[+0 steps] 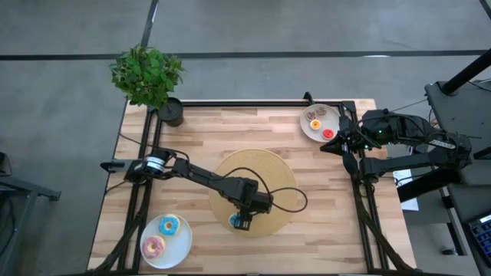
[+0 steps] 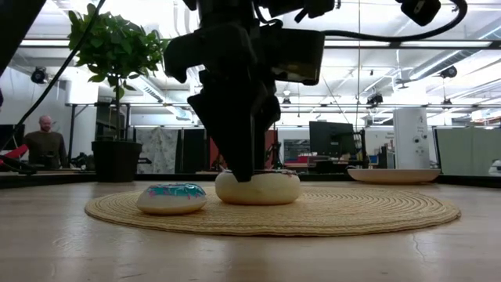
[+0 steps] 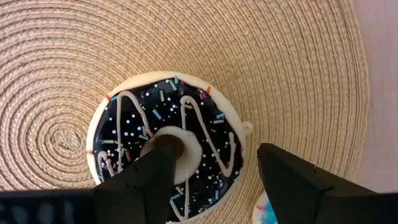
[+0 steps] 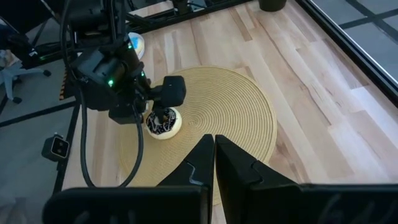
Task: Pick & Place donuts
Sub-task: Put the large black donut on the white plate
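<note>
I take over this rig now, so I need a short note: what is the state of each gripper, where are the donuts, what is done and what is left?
Left gripper: open, down on the woven mat, one finger in the hole of the chocolate donut, the other outside its rim. Not closed on it yet.
Right gripper: shut, empty, waiting at the table's right edge.
Donuts: light blue donut on the mat beside the chocolate one; a blue and a pink one on the near-left white plate; small ones on the far-right plate.
Left to do: close, lift and place the chocolate donut, then the light blue one.
</note>
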`<state>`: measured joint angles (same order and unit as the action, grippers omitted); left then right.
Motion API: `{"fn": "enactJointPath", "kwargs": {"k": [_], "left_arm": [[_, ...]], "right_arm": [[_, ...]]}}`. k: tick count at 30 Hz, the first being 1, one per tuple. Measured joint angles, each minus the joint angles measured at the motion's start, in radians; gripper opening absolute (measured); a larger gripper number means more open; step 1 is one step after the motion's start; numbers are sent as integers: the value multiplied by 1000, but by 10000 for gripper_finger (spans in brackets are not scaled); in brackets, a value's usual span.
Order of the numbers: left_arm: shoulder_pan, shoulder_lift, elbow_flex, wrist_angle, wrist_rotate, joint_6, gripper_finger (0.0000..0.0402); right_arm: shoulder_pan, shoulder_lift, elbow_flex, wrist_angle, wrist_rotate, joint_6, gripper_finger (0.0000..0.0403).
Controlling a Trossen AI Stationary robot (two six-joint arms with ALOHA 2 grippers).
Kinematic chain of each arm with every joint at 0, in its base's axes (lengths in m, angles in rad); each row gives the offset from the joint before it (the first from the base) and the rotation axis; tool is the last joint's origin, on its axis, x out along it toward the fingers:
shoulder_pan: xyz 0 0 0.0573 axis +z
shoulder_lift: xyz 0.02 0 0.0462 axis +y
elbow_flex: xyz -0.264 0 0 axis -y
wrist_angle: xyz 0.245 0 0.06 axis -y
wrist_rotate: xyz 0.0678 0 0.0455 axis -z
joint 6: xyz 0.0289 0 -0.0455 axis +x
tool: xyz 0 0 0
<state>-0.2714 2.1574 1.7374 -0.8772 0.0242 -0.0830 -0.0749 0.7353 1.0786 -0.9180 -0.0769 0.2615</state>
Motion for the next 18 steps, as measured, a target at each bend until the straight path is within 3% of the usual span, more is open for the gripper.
{"fn": "enactJointPath", "kwargs": {"k": [18], "left_arm": [[2,10,-23,19,-20,27,200]], "right_arm": [[0,0,-4,1,0,-3,9]]}}
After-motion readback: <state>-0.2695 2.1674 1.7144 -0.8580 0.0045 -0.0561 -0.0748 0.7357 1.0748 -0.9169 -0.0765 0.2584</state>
